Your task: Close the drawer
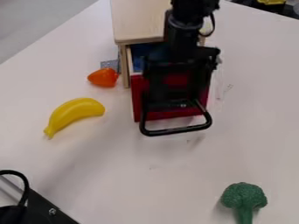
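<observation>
At upper centre | see red-fronted wooden drawer with black looped handle, jutting out from pale wooden cabinet | see black two-finger gripper hanging over drawer front | cannot tell whether clenched or released

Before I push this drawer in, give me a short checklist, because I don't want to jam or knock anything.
1. Drawer fully shut: not ok, its red front stands out from the wooden box.
2. Hand at the drawer front: ok, it appears right over it.
3. Hand touching the front: cannot tell from this angle.
4. Blue contents low enough to slide in: cannot tell, the arm hides part.
5. Banana out of the way: ok, it lies off to the side.
6. Broccoli out of the way: ok, far from the drawer.
</observation>
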Robot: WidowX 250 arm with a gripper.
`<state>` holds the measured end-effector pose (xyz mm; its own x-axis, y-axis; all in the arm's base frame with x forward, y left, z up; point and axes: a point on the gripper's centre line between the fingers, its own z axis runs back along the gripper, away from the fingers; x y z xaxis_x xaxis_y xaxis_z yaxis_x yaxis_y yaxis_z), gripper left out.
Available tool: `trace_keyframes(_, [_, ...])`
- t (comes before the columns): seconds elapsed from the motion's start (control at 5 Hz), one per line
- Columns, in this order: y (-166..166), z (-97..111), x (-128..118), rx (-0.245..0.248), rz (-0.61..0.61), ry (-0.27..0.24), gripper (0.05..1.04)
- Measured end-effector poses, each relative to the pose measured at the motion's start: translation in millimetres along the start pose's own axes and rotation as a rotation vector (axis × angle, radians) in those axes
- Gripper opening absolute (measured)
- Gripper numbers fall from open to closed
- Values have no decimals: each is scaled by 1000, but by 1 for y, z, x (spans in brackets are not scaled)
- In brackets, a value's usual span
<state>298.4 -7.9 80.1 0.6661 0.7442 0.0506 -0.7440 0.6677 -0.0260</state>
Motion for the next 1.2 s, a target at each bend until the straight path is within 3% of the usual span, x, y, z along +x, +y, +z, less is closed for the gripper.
trace_keyframes(0.2, [-5,23,26,-69,57,-40,999])
trace_keyframes(0.4, [-9,34,37,-102,78,-45,999])
trace_keyframes(0.6, [-8,33,42,-85,84,-12,999])
trace_keyframes(0.8, [-8,33,40,-83,84,3,999])
trace_keyframes(1.0, [0,57,17,-129,55,55,999])
trace_keyframes(1.2, [14,58,-9,-114,9,77,999])
